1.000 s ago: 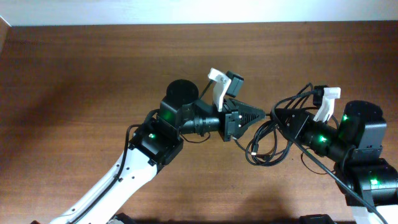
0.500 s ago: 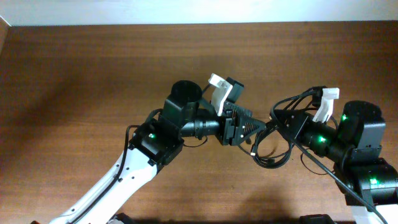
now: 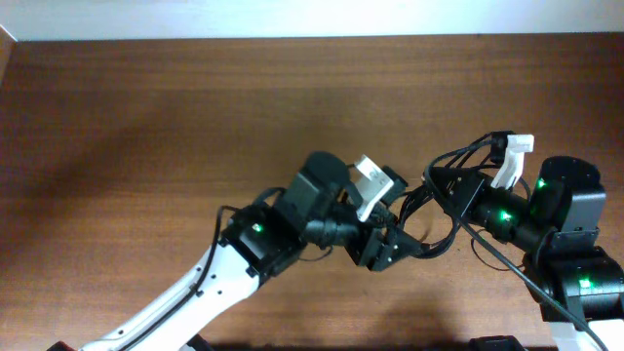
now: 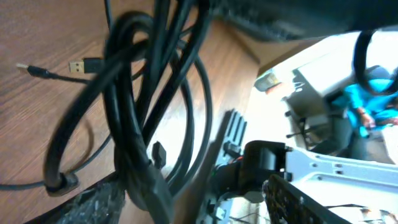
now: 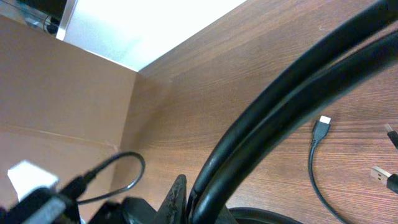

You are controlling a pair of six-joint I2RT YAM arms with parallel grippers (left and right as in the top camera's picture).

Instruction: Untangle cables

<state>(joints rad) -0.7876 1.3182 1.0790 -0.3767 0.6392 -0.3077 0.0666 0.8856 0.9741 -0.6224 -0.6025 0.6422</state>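
Note:
The cables point(image 3: 436, 230) are thin black cords looping in the air above the wooden table between my two arms. My right gripper point(image 3: 435, 182) is shut on a bundle of them; in the right wrist view the thick strands point(image 5: 292, 106) run up from beside one finger point(image 5: 178, 198). My left gripper point(image 3: 394, 246) sits just left of the loop with its jaws open. In the left wrist view the cable bundle point(image 4: 134, 124) hangs close in front, dropping between the spread fingers point(image 4: 93, 202); whether it touches them I cannot tell. Silver-tipped plugs point(image 4: 84, 64) hang above the wood.
Loose plug ends point(image 5: 322, 126) hang above the table from the right gripper. The table's far edge point(image 3: 312, 39) meets a white wall. A thicker black arm cable point(image 3: 507, 263) runs along the right arm. Bare wood point(image 3: 146, 127) spreads to the left.
My left gripper has gone from shut to open and let go of the cable. The left arm swung down and toward the near edge. The cable loop shifted; the right arm stayed put.

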